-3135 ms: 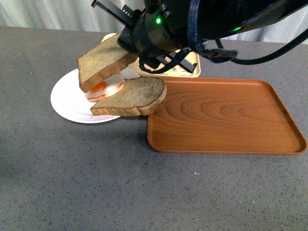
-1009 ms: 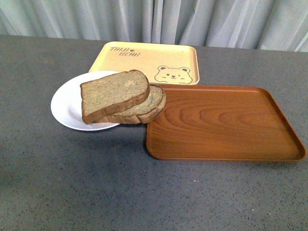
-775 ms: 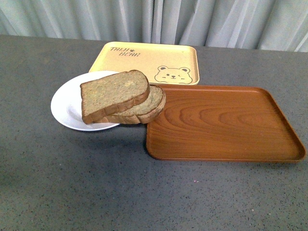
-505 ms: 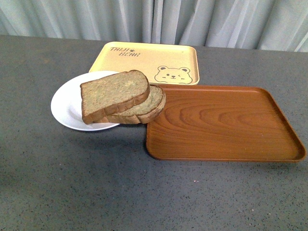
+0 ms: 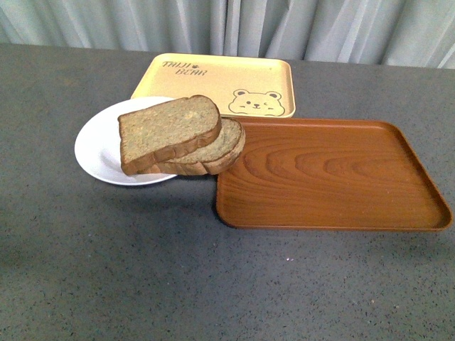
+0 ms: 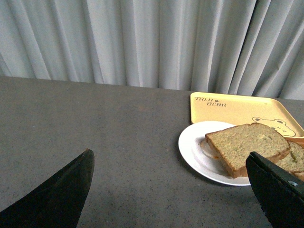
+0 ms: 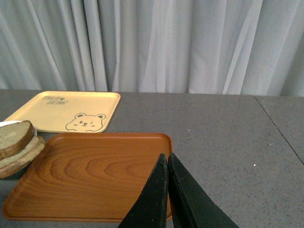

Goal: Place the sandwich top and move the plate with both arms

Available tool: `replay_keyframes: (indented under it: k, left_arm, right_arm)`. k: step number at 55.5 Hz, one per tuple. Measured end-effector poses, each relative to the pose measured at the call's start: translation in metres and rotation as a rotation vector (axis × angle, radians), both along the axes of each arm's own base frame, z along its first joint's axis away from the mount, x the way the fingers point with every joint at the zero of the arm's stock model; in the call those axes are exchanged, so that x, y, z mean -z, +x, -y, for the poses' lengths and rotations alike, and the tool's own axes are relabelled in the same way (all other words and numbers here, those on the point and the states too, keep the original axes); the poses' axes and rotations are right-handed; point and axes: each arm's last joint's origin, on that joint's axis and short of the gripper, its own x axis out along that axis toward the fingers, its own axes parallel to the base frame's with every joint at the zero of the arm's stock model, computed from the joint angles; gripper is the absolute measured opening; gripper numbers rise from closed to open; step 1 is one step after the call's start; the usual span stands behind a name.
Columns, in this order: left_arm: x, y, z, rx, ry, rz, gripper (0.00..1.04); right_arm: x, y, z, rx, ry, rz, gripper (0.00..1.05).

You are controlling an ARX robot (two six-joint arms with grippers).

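Note:
The square sandwich top (image 5: 169,132) lies tilted on the domed slice (image 5: 213,151), on the white plate (image 5: 96,149). The stack overhangs the plate's right rim toward the wooden tray. Neither arm shows in the front view. In the left wrist view my left gripper (image 6: 171,167) is open and empty, its fingers (image 6: 71,186) wide apart, back from the plate (image 6: 192,147) and the sandwich top (image 6: 244,145). In the right wrist view my right gripper (image 7: 166,159) is shut and empty, above the near right corner of the wooden tray, with the bread (image 7: 16,137) far off.
A brown wooden tray (image 5: 330,174) lies right of the plate, its left edge close to the bread. A yellow bear-print tray (image 5: 220,82) lies behind the plate. A grey curtain hangs behind the dark grey table (image 5: 142,277).
The arm that held the sandwich top over the plate has let it go and left the front view. The slice now rests on the stack. The view has shifted slightly.

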Motion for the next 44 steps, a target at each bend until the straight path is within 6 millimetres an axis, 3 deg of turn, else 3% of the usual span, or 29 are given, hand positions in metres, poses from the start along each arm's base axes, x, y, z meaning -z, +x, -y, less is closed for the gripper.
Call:
replay_keyframes:
  k: [22, 39, 44]
  left_arm:
    - [0.0, 0.0, 0.0, 0.0, 0.0, 0.0, 0.96]
    - [0.0, 0.0, 0.0, 0.0, 0.0, 0.0, 0.96]
    - [0.0, 0.0, 0.0, 0.001, -0.001, -0.001, 0.96]
  right_arm:
    - [0.003, -0.015, 0.0, -0.001, 0.0, -0.009, 0.02]
    - [0.003, -0.015, 0.0, -0.001, -0.001, -0.006, 0.02]
    - [0.003, -0.015, 0.0, -0.001, -0.002, -0.006, 0.19]
